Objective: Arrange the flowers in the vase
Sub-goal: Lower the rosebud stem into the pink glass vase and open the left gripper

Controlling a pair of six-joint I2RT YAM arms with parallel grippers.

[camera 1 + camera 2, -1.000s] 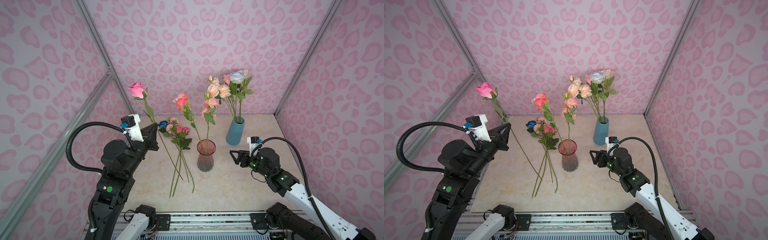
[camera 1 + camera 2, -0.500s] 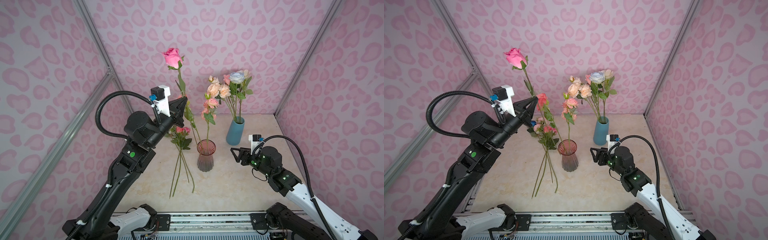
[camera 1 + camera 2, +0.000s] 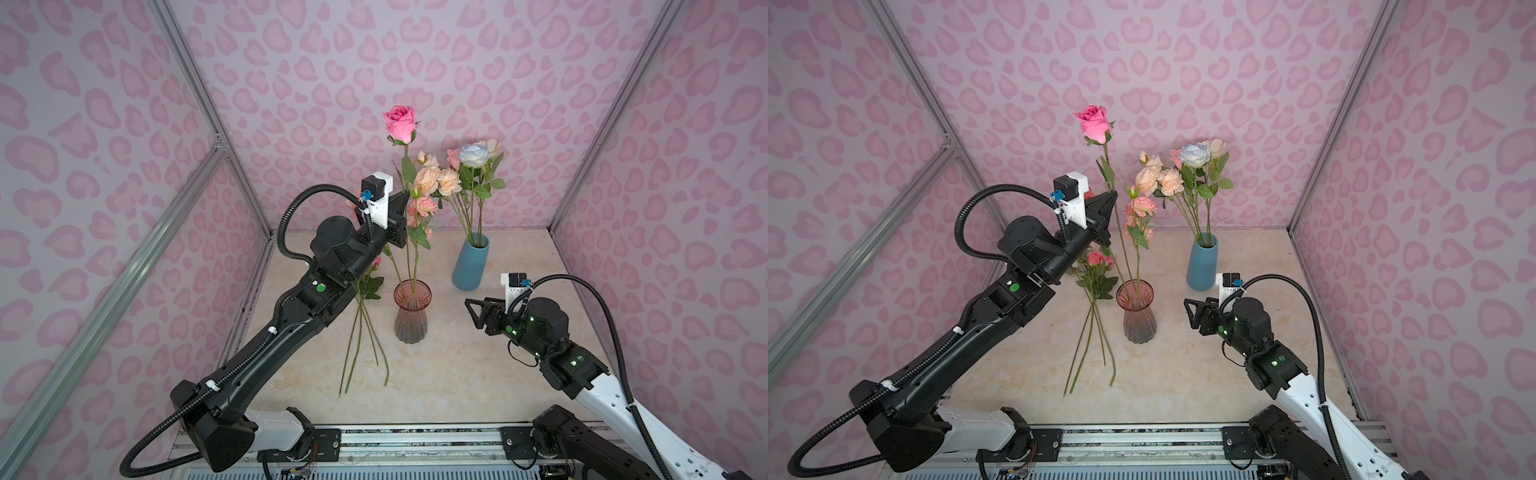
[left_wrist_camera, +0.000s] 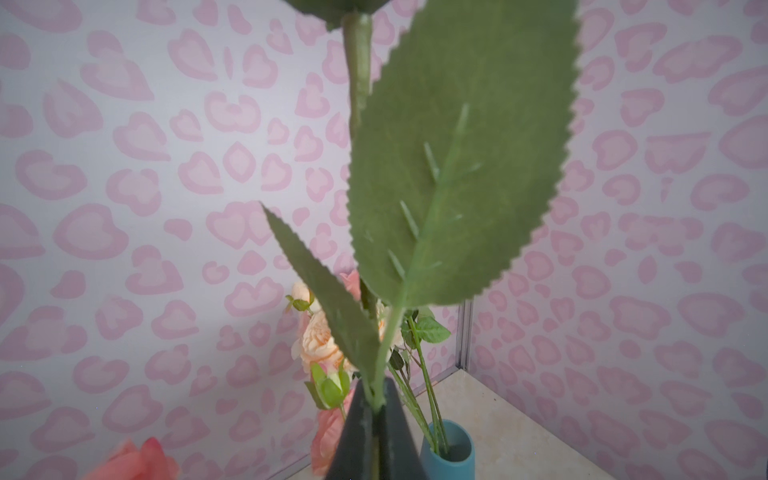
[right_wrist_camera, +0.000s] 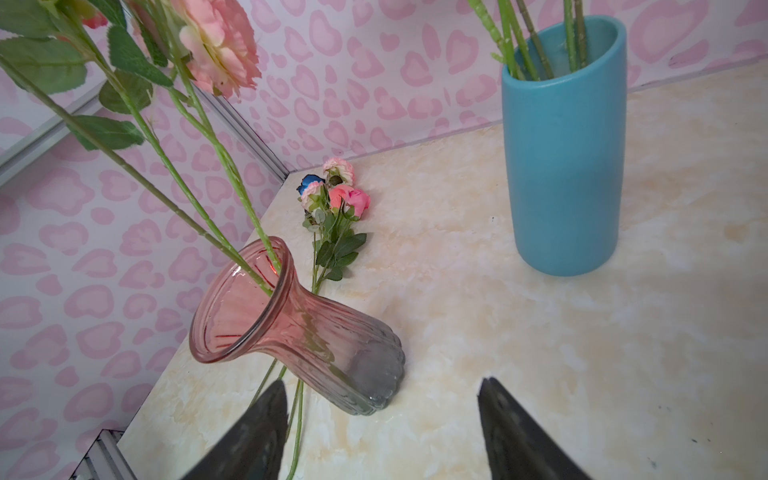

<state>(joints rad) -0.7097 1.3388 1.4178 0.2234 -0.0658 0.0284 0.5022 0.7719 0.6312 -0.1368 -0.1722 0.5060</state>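
Moved: left gripper (image 3: pixel 1111 198) swung pink rose (image 3: pixel 1095 124) upright above glass vase (image 3: pixel 1138 316).
Grip: clamped on its stem.
Stem tip: seemingly inside the rim; release next.
Right gripper (image 3: pixel 1191 313): wide, empty.

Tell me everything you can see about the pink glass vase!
The pink glass vase is see-through and ribbed, with a wide flared mouth, a narrow neck and a fuller base. Its colour fades from pink on top to smoky grey below. It stands upright on the pale marbled table, with green stems poking into its mouth. Nothing is holding it.
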